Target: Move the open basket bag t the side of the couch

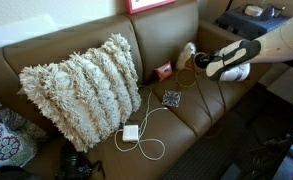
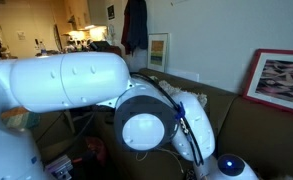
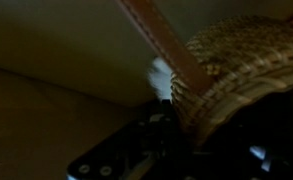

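No text, label, brand or number can be read in any view. Small pink box (image 1: 163, 71) on the couch: too small to tell any print. White charger block (image 1: 130, 132): no legible marking. Framed picture (image 2: 286, 80) and smaller framed print (image 2: 158, 50) on the wall: blurred imagery only, no lettering can be made out. Wrist view is dark and blurred, nothing legible.

White glossy arm (image 2: 76, 80), rounded joints; black cable (image 2: 183, 127) along wrist.
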`<state>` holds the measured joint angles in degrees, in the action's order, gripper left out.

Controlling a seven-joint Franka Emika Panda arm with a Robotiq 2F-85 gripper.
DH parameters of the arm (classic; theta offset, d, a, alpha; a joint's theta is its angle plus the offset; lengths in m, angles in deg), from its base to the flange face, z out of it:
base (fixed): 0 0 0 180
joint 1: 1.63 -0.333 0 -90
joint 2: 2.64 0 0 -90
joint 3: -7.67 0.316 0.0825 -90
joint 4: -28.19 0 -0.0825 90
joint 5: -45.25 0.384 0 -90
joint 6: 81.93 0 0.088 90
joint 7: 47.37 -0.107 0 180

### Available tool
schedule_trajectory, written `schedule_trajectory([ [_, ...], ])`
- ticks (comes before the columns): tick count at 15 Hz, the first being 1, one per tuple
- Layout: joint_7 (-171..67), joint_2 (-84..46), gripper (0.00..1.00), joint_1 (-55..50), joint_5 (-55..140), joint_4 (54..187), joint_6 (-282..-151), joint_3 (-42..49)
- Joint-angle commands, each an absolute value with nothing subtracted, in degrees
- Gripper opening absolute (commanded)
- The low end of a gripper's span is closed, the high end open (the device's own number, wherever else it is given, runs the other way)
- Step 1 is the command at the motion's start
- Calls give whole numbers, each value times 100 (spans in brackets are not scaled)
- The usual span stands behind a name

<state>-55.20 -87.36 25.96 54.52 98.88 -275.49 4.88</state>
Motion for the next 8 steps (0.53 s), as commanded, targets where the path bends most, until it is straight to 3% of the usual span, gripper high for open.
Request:
schedule_trajectory([
  [1,-6032,-8736,4,2307,6316,10008,-27840,76],
  [8,-6528,-8735,4,1806,7614,10193,-27996,-481],
])
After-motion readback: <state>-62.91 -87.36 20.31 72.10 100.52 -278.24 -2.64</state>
